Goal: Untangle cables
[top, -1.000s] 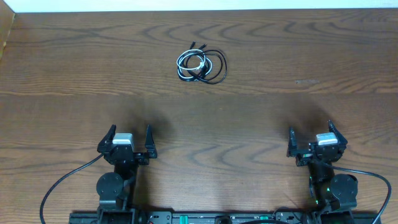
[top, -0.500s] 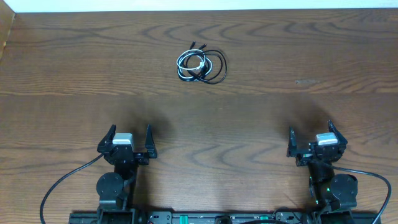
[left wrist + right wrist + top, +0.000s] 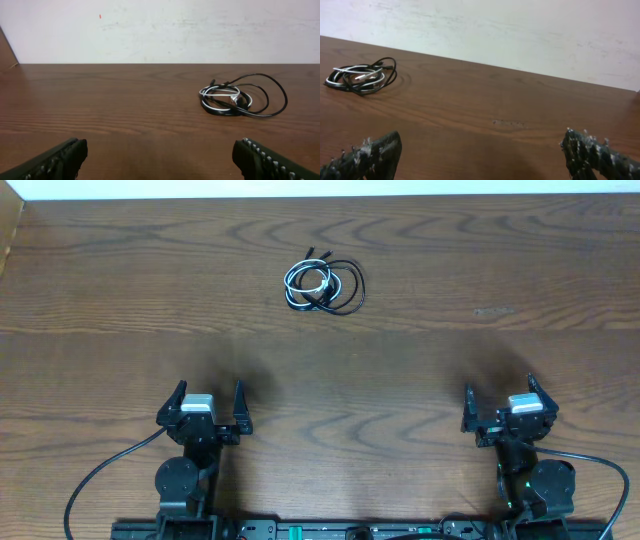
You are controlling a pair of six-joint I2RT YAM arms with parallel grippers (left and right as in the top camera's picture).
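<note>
I see the cables [image 3: 322,284] knotted on the far worktop [image 3: 450,360], untouched; my left gripper [image 3: 205,409] and right gripper [image 3: 505,409] gape wide, empty.

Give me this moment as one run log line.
cables: tangled heap, untouched | left gripper: open, empty | right gripper: open, empty | task: not begun

no readable text, label or number appears in any view.
</note>
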